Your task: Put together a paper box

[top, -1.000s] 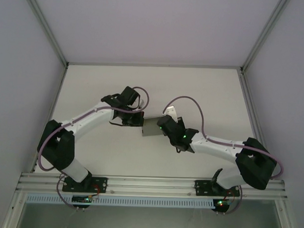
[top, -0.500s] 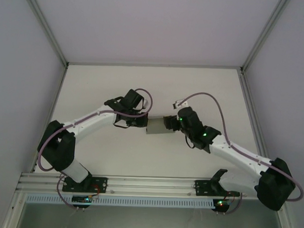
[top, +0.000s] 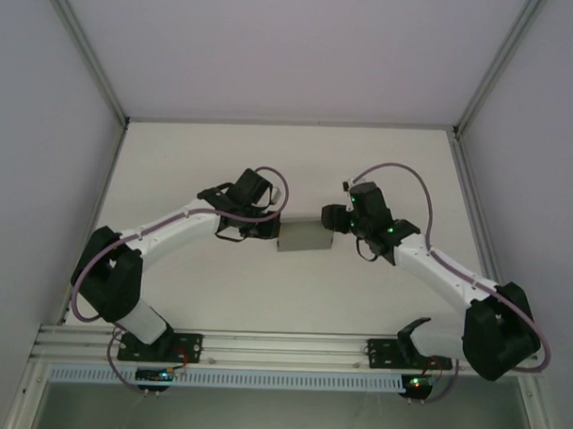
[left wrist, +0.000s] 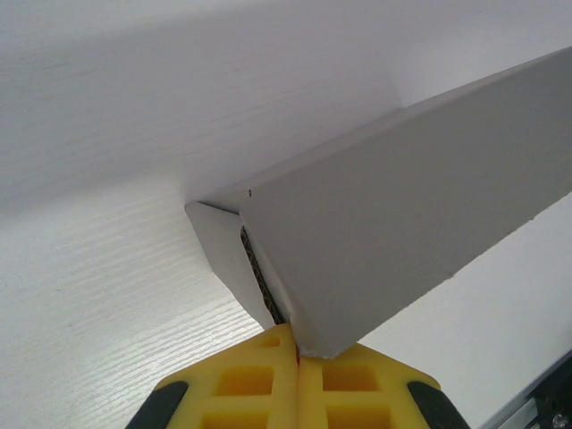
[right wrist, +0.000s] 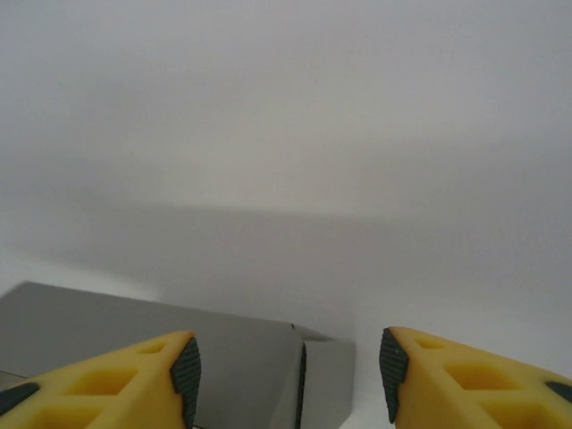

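Note:
The paper box is a grey folded cardboard piece in the middle of the table, between the two grippers. My left gripper is at its left end; in the left wrist view its yellow fingers are shut on the corner of the paper box, whose side flap stands out to the left. My right gripper is at the right end of the box, open. In the right wrist view the paper box lies below the open right gripper, its end flap between the two pads.
A white table is framed by white walls with metal posts at the back corners. The arms' bases stand on a rail along the near edge.
My right arm has swung from over the box out to the right and back, so its gripper now sits at the box's right end. The left gripper and box shifted slightly right.

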You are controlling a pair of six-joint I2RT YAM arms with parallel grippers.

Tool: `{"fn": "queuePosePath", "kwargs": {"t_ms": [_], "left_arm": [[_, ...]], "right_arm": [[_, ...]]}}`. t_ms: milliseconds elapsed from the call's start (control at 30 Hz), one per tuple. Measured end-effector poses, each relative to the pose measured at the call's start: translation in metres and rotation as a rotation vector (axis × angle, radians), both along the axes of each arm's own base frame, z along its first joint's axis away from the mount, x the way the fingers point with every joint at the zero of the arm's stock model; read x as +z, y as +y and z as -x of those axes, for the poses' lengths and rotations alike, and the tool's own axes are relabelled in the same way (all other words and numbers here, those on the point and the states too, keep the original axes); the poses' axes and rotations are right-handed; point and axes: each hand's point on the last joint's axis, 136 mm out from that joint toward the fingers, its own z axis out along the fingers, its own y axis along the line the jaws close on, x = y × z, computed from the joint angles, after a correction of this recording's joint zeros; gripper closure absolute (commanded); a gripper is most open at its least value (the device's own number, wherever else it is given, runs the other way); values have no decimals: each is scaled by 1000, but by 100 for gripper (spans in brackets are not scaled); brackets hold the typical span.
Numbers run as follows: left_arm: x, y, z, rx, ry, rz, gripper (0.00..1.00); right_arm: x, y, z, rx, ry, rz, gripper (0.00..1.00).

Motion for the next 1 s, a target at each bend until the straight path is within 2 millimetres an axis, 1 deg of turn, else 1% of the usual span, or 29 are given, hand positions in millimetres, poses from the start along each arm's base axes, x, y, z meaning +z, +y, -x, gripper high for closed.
{"fn": "queuePosePath", "kwargs": {"t_ms": [33,67,100,233,367,400,433,467,500,533,600,667,800,900,933,1000], "left_arm": [[0,0,0,-1,-1,1,100],[0,0,0,-1,-1,0,96],[0,0,0,-4,-2,-1,92],[0,0,1,-23,-10,-7,80],[0,8,10,-58,-3,-40,52],[2,10,12,-62,-1,-43,47],[5,12,15,-71,-7,-44,40],[11,13,16,-75,-17,-40,28],[17,14,17,-77,-30,-32,8],[24,15,18,-83,-48,-23,0],[36,18,16,-73,-77,-5,1],[44,21,9,-52,-102,12,0],[45,33,-20,47,-112,48,0],[38,36,-40,96,-105,88,0],[31,36,-42,100,-89,96,1],[16,33,-38,98,-44,102,5]], "right_arm": [[-8,0,3,-3,24,-5,47],[-14,0,6,-7,41,-16,49],[-16,0,7,-12,49,-32,51],[-18,2,8,-31,47,-90,54],[-22,3,10,-48,47,-129,59],[-24,3,10,-51,50,-137,60],[-26,4,11,-55,53,-146,60],[-26,4,11,-58,53,-155,60],[-26,4,11,-60,51,-161,60],[-27,4,11,-62,48,-166,60],[-27,4,11,-66,44,-174,60],[-27,4,11,-69,41,-182,60],[-26,4,10,-70,34,-189,60],[-26,4,10,-70,33,-189,60],[-26,4,10,-70,33,-189,60],[-27,4,11,-70,34,-189,60]]}}
